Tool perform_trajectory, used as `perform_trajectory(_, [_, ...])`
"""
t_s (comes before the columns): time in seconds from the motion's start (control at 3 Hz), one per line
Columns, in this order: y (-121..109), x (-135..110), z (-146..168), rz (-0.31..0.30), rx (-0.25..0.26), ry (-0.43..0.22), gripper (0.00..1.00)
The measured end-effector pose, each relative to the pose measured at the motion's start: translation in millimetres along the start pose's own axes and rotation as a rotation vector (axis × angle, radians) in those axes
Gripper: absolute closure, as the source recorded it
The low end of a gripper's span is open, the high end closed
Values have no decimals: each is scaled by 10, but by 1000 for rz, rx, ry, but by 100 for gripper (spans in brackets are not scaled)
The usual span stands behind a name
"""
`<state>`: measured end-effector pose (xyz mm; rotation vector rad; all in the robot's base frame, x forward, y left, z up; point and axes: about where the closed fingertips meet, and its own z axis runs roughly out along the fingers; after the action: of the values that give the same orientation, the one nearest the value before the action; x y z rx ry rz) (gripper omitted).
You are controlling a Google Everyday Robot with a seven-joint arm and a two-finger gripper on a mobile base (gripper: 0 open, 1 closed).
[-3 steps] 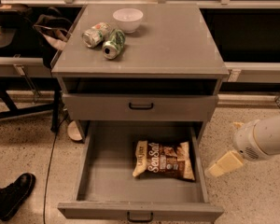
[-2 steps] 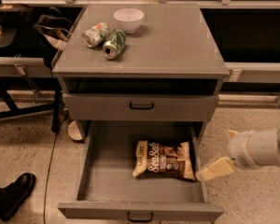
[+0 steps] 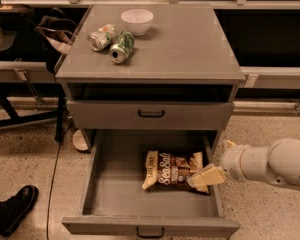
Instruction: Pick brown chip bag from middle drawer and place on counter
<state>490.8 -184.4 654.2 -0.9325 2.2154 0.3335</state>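
The brown chip bag (image 3: pixel 170 170) lies flat in the pulled-out middle drawer (image 3: pixel 110 194), right of its centre, with its white "Sea Salt" lettering facing up. My gripper (image 3: pixel 204 177) reaches in from the right on a white arm (image 3: pixel 270 164). It sits over the drawer's right side, at the bag's right end, and covers that corner. The counter (image 3: pixel 190 44) is the grey top slab of the cabinet above.
Two green-and-silver soda cans (image 3: pixel 112 41) lie on the counter's back left beside a white bowl (image 3: pixel 137 20). A closed drawer (image 3: pixel 150 115) sits above the open one, under a dark slot. A black boot (image 3: pixel 12 209) is on the floor at lower left, and dark furniture (image 3: pixel 20 44) stands at left.
My gripper has moved left and slightly down, from outside the drawer's right wall to the right end of the chip bag. The bag has not moved.
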Motion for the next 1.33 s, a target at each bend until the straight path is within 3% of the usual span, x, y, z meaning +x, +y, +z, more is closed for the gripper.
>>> perform_trajectory(0.67, [-13,50,19,26,24,-14,0])
perform_trajectory(1.33, [4,207,632,59,36,-45,0])
